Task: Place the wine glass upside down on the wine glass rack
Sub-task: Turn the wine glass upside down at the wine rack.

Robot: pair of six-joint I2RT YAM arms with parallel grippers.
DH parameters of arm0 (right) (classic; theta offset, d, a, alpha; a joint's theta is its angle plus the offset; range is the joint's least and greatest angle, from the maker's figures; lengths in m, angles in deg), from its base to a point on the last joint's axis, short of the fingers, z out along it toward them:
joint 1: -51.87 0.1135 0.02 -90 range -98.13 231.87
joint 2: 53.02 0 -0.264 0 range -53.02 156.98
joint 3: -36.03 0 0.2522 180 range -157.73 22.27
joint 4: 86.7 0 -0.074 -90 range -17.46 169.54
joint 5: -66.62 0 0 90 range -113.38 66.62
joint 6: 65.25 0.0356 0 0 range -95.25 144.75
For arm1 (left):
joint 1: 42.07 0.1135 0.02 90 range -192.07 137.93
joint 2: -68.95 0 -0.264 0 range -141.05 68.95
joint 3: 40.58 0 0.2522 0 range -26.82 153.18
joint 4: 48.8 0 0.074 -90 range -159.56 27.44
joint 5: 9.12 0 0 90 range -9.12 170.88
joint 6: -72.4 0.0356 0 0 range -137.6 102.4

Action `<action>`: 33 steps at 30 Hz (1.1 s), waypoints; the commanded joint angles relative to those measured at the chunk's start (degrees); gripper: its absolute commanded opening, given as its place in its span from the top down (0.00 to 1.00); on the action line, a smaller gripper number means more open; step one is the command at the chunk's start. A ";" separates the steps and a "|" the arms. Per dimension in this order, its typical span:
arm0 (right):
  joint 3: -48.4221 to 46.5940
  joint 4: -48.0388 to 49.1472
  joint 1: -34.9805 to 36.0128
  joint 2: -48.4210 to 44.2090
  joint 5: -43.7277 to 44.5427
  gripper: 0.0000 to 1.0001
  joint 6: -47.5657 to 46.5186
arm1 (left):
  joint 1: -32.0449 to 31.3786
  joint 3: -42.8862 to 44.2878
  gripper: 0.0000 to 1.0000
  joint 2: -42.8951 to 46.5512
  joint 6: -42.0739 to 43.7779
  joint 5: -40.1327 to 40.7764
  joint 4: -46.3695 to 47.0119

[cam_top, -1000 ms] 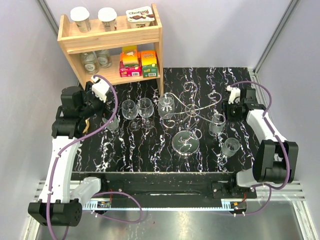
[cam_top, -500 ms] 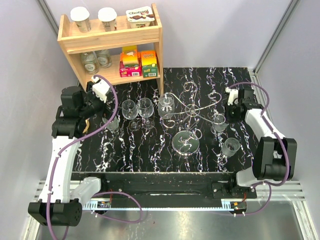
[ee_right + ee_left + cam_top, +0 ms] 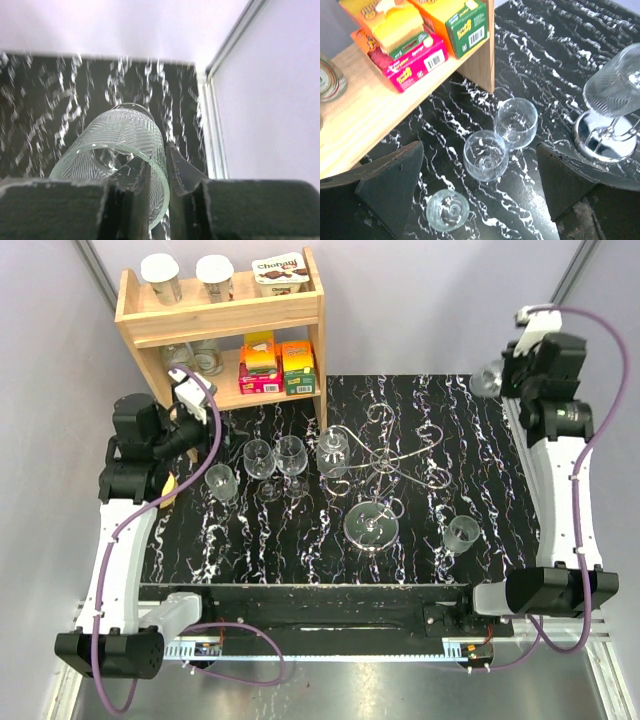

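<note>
**Top external view.** We find the right gripper (image 3: pixel 503 373) high over the far right corner of the table (image 3: pixel 300 570). It is clenched on the wine glass (image 3: pixel 486 380), which shows pale against the back wall. The glass is off the table and well apart from the wine glass rack (image 3: pixel 388 458). The rack's wire arms spread over mid-table above its round base (image 3: pixel 371 524). Another glass (image 3: pixel 333 453) sits at the rack's left arm. A cluster of glasses (image 3: pixel 259 458) stands left of the rack, and a lone glass (image 3: pixel 461 532) stands near the right front. The left gripper (image 3: pixel 188 420) hangs just beside the wooden shelf (image 3: pixel 225 310), released and holding nothing.

**Left wrist view.** Both dark fingers (image 3: pixel 390 185) stand wide apart with only the table below them. Two clear glasses sit just beside each other at centre, the far one (image 3: pixel 515 117) and the near one (image 3: pixel 485 155). A third glass (image 3: pixel 448 210) is closer to the camera. A pink box (image 3: pixel 412 62) and a green-sided box (image 3: pixel 465 25) rest on the shelf's lower board. At the right edge a ribbed glass (image 3: pixel 620 85) shows above a shiny disc (image 3: pixel 597 140). We cannot tell how it is supported.

**Right wrist view.** The fingers pinch the wine glass at its rim, with one finger (image 3: pixel 120 205) and the other finger (image 3: pixel 184 182) on either side of the glass wall. The mouth faces the camera and the ribbed bowl points away over the marbled table. The white side wall (image 3: pixel 270 100) fills the right.
</note>
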 commanded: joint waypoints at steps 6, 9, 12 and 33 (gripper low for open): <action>-25.47 0.82 0.38 5.34 -20.09 0.98 13.10 | -0.17 5.95 0.01 -3.72 -14.57 -12.18 14.88; -26.63 2.65 1.26 6.14 -35.91 0.98 21.79 | -2.97 7.96 0.01 -6.09 -19.93 -14.12 19.63; -19.71 16.94 2.13 4.13 -49.36 0.98 33.38 | -7.28 11.38 0.01 -9.08 -23.62 -15.70 22.27; -4.75 93.35 9.52 7.90 -61.28 0.97 97.13 | -26.62 25.38 0.01 -23.42 -37.79 -17.29 38.27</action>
